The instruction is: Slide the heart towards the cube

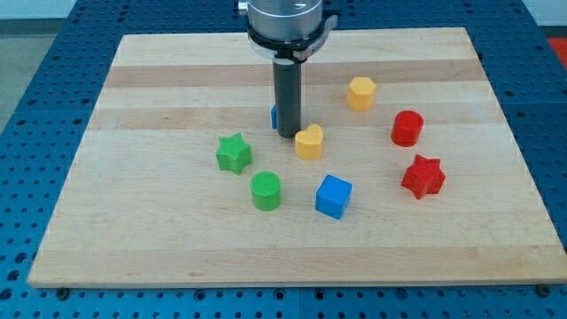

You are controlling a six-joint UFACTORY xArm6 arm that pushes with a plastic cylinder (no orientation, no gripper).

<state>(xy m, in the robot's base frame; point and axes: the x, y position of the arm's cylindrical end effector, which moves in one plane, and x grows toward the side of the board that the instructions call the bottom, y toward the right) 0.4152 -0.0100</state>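
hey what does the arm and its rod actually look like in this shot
Only the arm's end shows: a round silver-grey flange with a black collar beneath it, at the view's top. From it hangs a straight, dark grey cylindrical rod, plain and unmarked. My tip is blunt. No cables are visible.

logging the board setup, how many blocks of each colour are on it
yellow: 2, the heart and a hexagon-like block
green: 2, the star and the cylinder
red: 2, the cylinder and the star
blue: 2, the cube and a piece mostly hidden behind my tip
total: 8
My tip sits just left of the heart.
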